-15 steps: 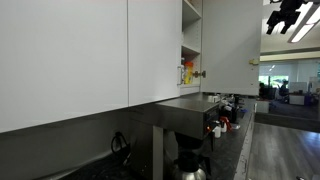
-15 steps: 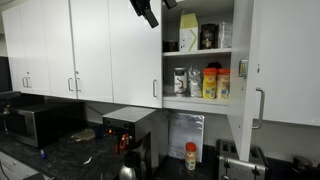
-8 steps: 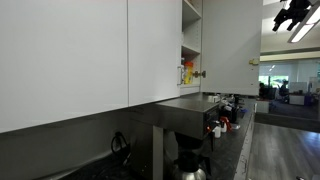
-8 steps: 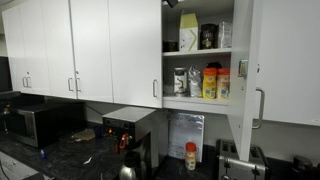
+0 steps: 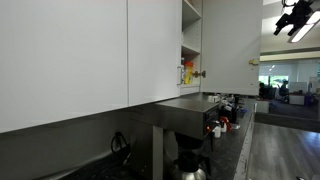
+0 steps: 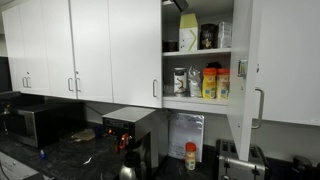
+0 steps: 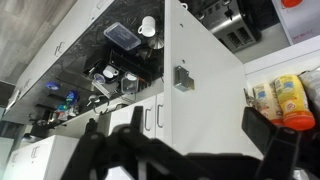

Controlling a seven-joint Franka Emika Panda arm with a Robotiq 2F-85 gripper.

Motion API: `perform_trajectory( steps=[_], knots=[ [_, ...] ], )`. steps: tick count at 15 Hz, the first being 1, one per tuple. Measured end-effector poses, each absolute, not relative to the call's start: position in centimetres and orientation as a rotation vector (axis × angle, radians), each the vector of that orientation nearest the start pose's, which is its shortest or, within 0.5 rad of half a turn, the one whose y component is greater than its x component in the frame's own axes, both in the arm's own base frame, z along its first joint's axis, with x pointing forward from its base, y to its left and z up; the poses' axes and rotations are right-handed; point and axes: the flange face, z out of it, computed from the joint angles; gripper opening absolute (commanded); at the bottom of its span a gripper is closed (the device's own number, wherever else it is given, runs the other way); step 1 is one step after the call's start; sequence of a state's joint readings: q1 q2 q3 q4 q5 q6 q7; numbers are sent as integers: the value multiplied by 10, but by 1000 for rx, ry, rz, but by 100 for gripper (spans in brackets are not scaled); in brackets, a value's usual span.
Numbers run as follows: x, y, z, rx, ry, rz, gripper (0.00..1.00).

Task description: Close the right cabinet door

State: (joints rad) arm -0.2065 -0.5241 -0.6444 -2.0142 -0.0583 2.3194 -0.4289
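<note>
The right cabinet door stands swung out from the open cabinet, with its silver bar handle at its outer edge. It also shows in the other exterior view. In the wrist view its white inner face with a metal latch piece fills the middle. My gripper is open and empty, its dark fingers on either side of that panel and apart from it. In one exterior view the gripper hangs high, near the top of the cabinet.
The open shelves hold several jars and boxes. Closed white doors run along the wall. Below are a microwave, a coffee machine and a dark counter. Another closed door lies beyond the open one.
My gripper has moved along the top of the cabinets towards the open cabinet and its swung-out door. The door has not moved.
</note>
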Motion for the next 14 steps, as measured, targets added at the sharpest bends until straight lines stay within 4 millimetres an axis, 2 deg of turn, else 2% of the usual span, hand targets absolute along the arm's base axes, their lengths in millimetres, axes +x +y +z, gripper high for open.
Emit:
perform_trajectory(
  steps=[10, 14],
  knots=[
    [247, -408, 697, -3049, 697, -1224, 100],
    [241, -423, 694, -3000, 705, -1252, 100]
  ],
)
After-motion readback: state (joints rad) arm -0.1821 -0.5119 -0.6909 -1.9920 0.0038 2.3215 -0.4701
